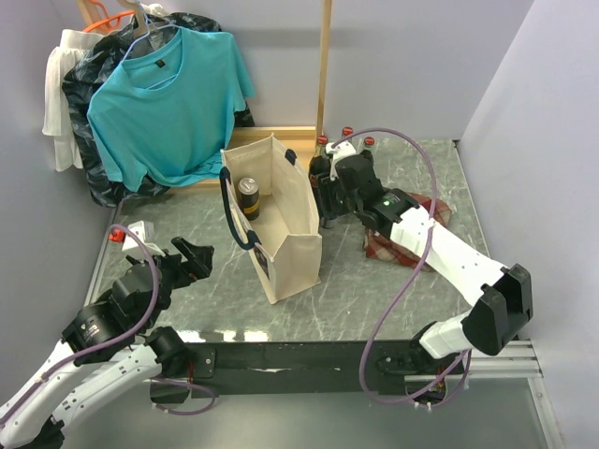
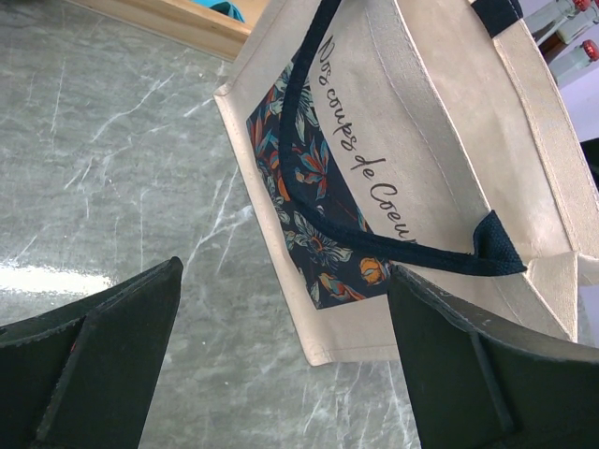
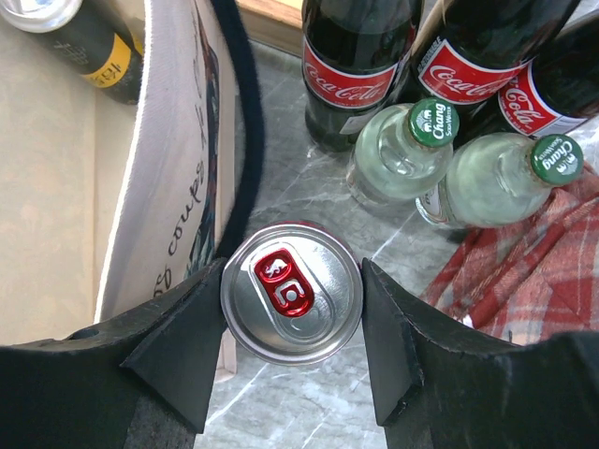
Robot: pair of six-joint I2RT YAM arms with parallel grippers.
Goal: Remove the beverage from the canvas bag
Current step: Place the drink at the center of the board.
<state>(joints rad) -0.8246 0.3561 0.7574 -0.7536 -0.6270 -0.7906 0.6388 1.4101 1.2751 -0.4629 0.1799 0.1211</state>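
Three cola bottles [image 3: 351, 75], two green-capped bottles [image 3: 402, 154], two cans [image 3: 292, 292], one canvas bag [image 1: 281, 224]

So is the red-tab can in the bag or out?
Out: the right end effector holds the can outside the canvas bag, over the marble table.

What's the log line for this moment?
right claw: shut on can, outside bag, by bottles | left claw: open | bag: upright, second can inside

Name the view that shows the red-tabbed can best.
Right wrist view: the can sits centred, lid up, between the fingers of the right gripper. In the top view the arm hides it; the left wrist view shows the canvas bag, not the can.
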